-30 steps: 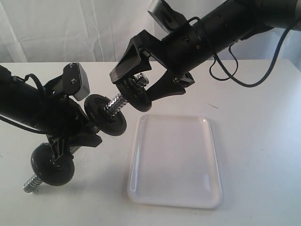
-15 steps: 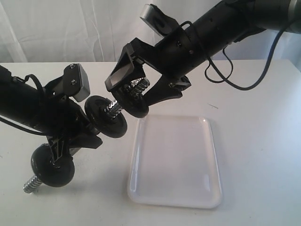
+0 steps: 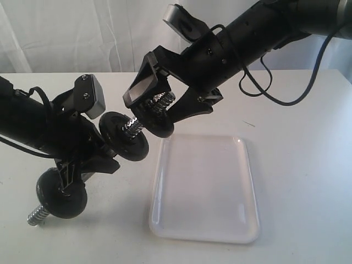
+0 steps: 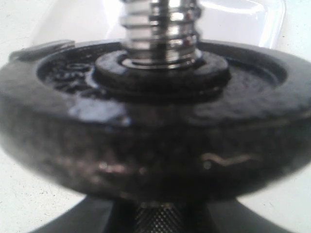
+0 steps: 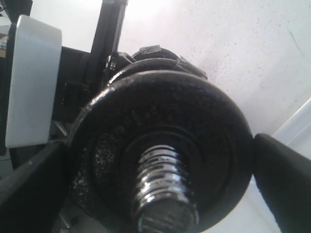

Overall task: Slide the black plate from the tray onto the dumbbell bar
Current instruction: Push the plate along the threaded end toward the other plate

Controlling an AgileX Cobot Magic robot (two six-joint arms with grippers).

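White curtain (image 3: 66, 33) hangs behind a pale table (image 3: 308, 165), and all the work is up in the air above it. My left fingers (image 3: 91, 162) are clamped round the dumbbell bar (image 3: 133, 126), which slants from 7 o'clock up to 1 o'clock in the exterior view. My right fingers (image 3: 187, 107) are closed on the rim of the black plate (image 3: 160, 125), one on each side. The plate is off the tray (image 3: 203, 187) and on the bar's upper end: the right wrist view shows the threaded tip poking through its centre hole. A run of bare thread lies between the plate and the seated disc (image 3: 125, 144) further down.

What worries me is the coarse thread. If I push with the plate tilted even a little, the edge of the hole may catch on a ridge and jam. Forcing it then could twist the bar in my left hold. That hold is close to the bar's middle and carries the lower disc (image 3: 60, 195) too, so a hard shove might make the bar slip or swing. Letting go too soon could leave the plate cocked on the thread instead of flat against the seated disc.

Around me, the grey camera housing (image 3: 93, 96) on my left wrist sits at 9 o'clock from my right fingers, near them, so a long push risks a knock. The tray lies at 5 o'clock from the plate, out of the way. A cable (image 3: 286, 93) loops under my right arm, well apart from the bar.
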